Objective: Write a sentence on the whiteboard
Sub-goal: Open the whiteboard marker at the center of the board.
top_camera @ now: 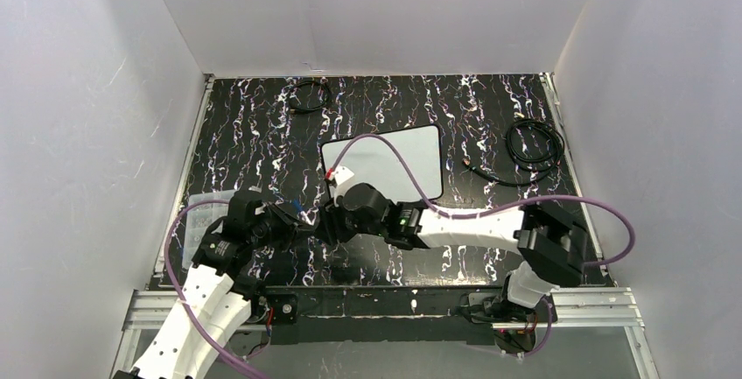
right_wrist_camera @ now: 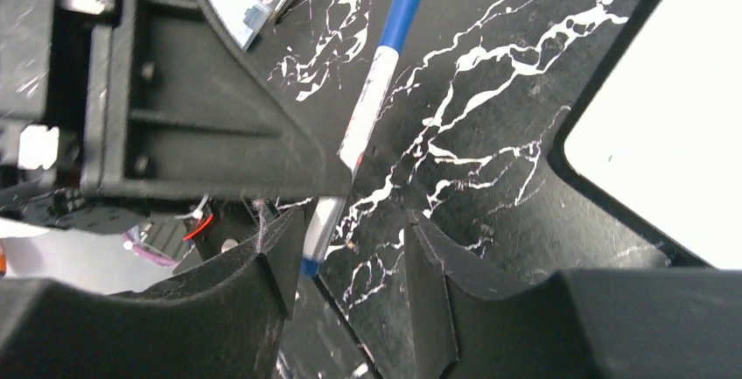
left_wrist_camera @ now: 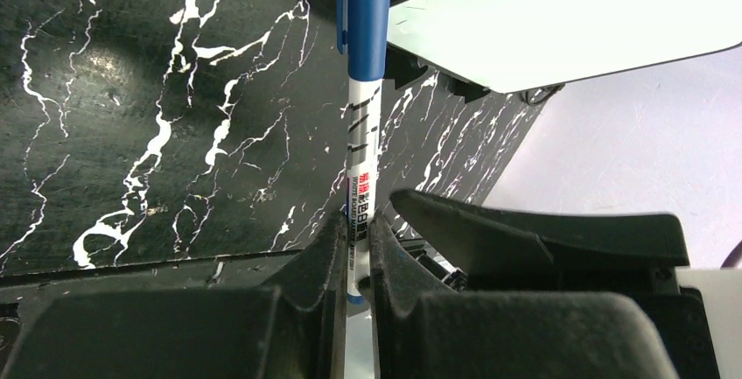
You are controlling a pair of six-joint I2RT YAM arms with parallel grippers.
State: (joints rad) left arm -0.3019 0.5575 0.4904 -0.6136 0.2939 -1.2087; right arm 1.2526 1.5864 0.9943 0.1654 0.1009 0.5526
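The whiteboard [top_camera: 389, 162] lies flat at the table's centre, white with a dark frame; its visible surface is blank and the sentence does not show. My left gripper [left_wrist_camera: 357, 221] is shut on a marker [left_wrist_camera: 360, 147], a white barrel with a blue cap [left_wrist_camera: 366, 11] pointing to the back left. In the top view the left gripper [top_camera: 296, 218] meets the right gripper [top_camera: 331, 224] just in front of the board. My right gripper [right_wrist_camera: 350, 230] stands open around the marker's rear end [right_wrist_camera: 319, 235], which lies against its left finger.
Black coiled cables lie at the back right [top_camera: 534, 147] and back centre [top_camera: 309, 96]. A clear plastic sheet [top_camera: 197, 213] sits at the left edge. A purple cable [top_camera: 394, 156] arcs over the board. White walls close in three sides.
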